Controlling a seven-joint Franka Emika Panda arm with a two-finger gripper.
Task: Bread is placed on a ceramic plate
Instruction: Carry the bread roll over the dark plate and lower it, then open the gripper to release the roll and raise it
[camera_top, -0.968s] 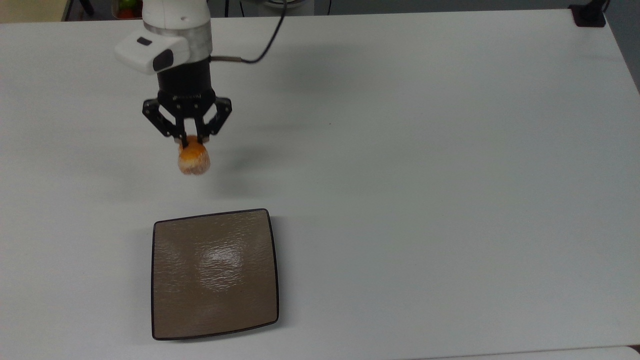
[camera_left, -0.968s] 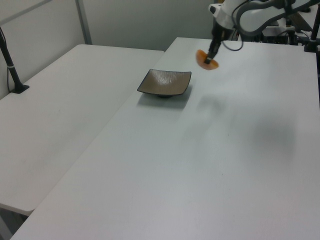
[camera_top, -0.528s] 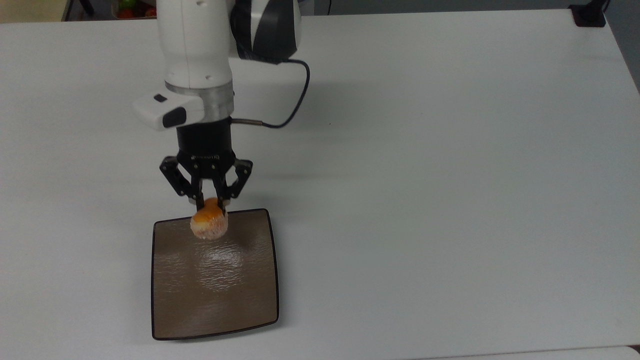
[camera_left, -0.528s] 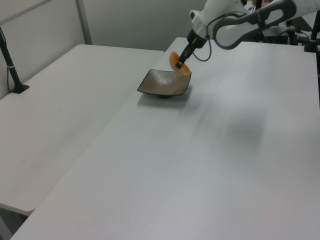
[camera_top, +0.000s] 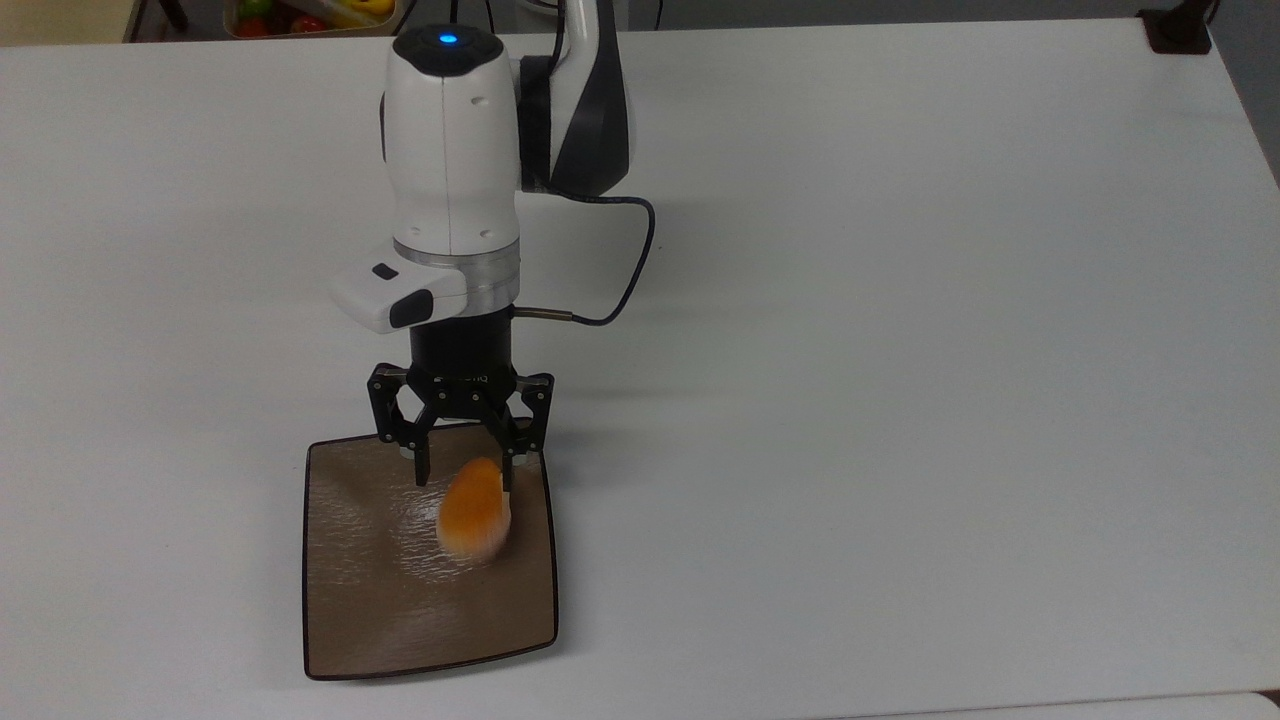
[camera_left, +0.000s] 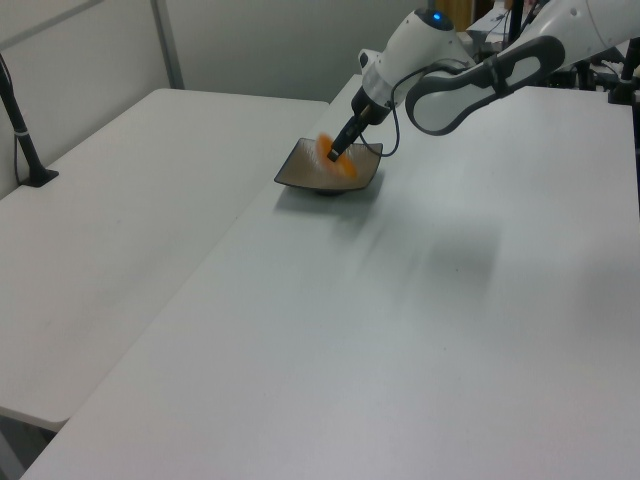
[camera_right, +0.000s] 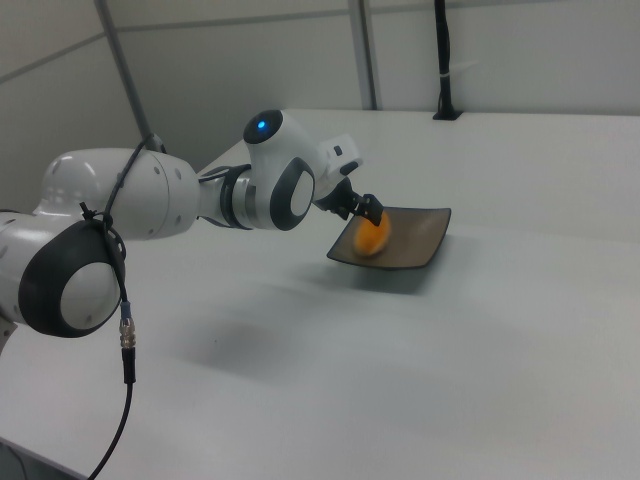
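The square brown ceramic plate (camera_top: 400, 610) lies near the table's front edge in the top view; it also shows in the left view (camera_left: 300, 172) and the right view (camera_right: 415, 235). My gripper (camera_top: 464, 478) hangs over the plate's far half, fingers spread open. The orange bread (camera_top: 475, 520) is a blurred oval just below the fingertips, over the middle of the plate, free of both fingers. Whether it rests on the plate I cannot tell. The bread (camera_right: 370, 238) sits low above the plate's near side in the right view, under the gripper (camera_right: 372, 215). In the left view the gripper (camera_left: 335, 155) partly covers the bread (camera_left: 346, 168).
The white table (camera_top: 900, 400) stretches wide to the top view's right. A black mount (camera_top: 1180, 30) stands at its far right corner. A bin of colourful items (camera_top: 300, 12) sits beyond the far edge. A second table (camera_left: 120, 220) adjoins at the left view's left.
The arm carried the bread from the bare table toward the top view's bottom, over the plate. The fingers have opened and the bread has left them, dropping toward the plate.
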